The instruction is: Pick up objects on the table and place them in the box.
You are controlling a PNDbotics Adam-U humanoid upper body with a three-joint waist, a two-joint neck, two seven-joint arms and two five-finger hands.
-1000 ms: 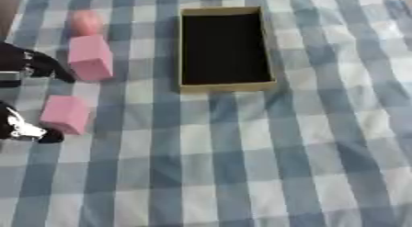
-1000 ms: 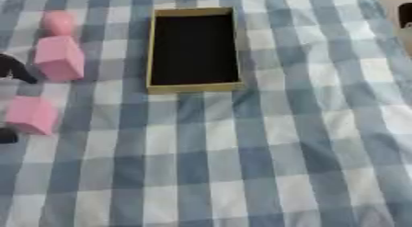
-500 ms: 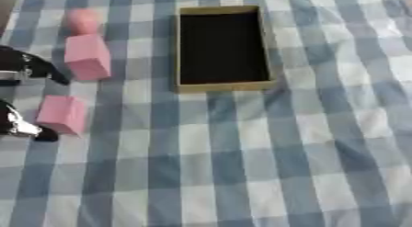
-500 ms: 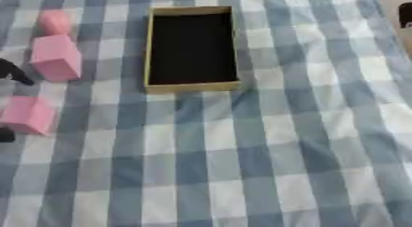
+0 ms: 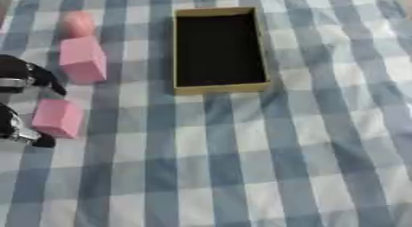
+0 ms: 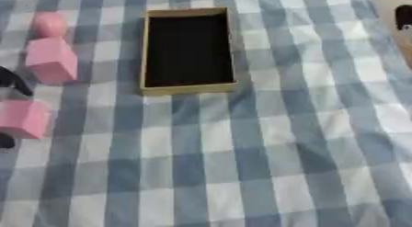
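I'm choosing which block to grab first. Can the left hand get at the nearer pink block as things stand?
Probably yes. The left hand sits at the left edge, right beside the nearer pink block, with only checked cloth between them. The larger pink block lies farther back, out of the way.

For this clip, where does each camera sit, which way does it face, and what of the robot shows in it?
Left eye view: in the head, looking down on the blue checked cloth; the black left hand shows at the left edge by two pink blocks and a pink ball.
Right eye view: same head, set slightly rightward; only a sliver of that hand shows.
Shared: the open cardboard box, the near pink block, the middle pink block and the far rounded pink piece.
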